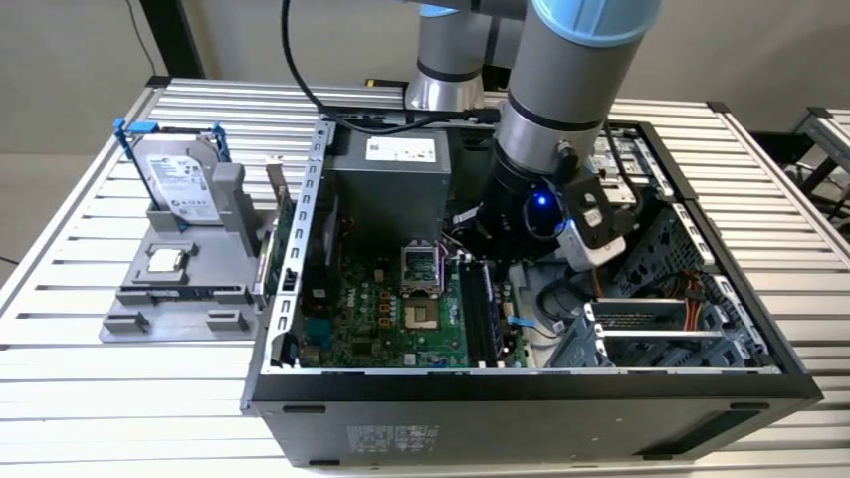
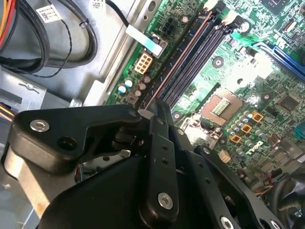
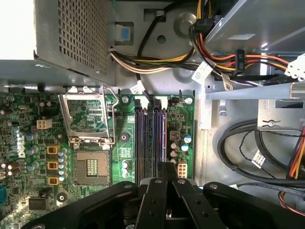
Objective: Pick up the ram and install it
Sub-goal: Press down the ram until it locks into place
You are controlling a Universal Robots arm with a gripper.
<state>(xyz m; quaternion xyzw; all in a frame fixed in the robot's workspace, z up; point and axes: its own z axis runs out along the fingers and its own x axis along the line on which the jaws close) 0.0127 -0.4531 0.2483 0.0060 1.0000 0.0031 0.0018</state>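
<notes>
The ram point(image 2: 180, 57) shows edge-on as a thin brownish line standing along one of the dark memory slots point(image 3: 150, 138) of the green motherboard point(image 1: 385, 319). In the exterior view the ram point(image 1: 476, 314) is a long dark strip beside the processor socket, inside the open computer case. My gripper point(image 2: 151, 110) sits at one end of the stick with its black fingers drawn together on it. In the first wrist view the gripper point(image 3: 167, 166) is directly over the slots' end.
The open processor socket point(image 3: 90, 167) lies beside the slots. The grey power supply point(image 1: 398, 189) and bundled cables point(image 3: 248, 157) crowd the case around the arm point(image 1: 558, 129). On the exterior view's left, a grey holder carries a silver hard drive point(image 1: 179, 179) and a small square chip point(image 1: 165, 261).
</notes>
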